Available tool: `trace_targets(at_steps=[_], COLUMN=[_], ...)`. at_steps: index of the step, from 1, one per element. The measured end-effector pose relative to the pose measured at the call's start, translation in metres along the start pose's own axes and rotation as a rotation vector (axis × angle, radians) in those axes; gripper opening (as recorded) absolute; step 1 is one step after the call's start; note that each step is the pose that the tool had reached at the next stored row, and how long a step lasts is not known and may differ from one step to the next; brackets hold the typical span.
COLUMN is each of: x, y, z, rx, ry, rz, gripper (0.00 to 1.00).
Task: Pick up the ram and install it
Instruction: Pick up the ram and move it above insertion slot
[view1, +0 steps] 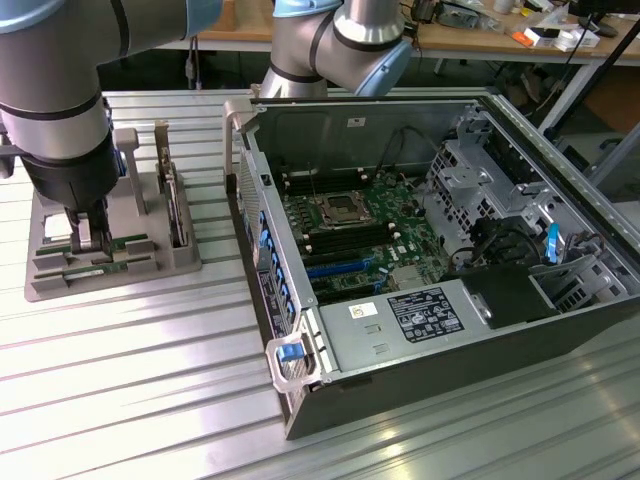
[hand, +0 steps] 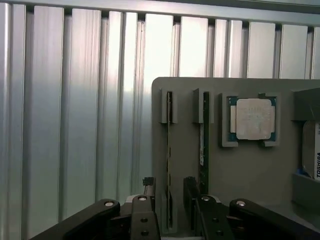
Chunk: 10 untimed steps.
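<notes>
End effector (hand: 169, 187) hanging part open, jaws either side of ram (hand: 169, 145), not gripping. Ram sitting on edge in slot of grey holder (hand: 240, 172) on bench (hand: 75, 125). Pick-up step in hand; closing likely calling for centred pinch on thin board.

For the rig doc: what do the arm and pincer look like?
The arm is round silver-grey tubing with pale blue joint caps and a black end section. The pincer is black, built of linked bars with silver bolt heads, ending in two narrow fingers.
</notes>
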<state>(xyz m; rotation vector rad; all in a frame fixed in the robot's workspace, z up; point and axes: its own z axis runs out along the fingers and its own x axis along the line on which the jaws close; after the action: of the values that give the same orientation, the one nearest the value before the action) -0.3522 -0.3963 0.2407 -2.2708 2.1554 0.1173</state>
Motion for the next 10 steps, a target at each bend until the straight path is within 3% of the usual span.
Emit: trace_targets(at_steps=[10], x=[-0.003], y=[0.0020], z=[0.0230], rx=[-0.0011], ry=[0.0008], rz=[-0.020], gripper=[0.36])
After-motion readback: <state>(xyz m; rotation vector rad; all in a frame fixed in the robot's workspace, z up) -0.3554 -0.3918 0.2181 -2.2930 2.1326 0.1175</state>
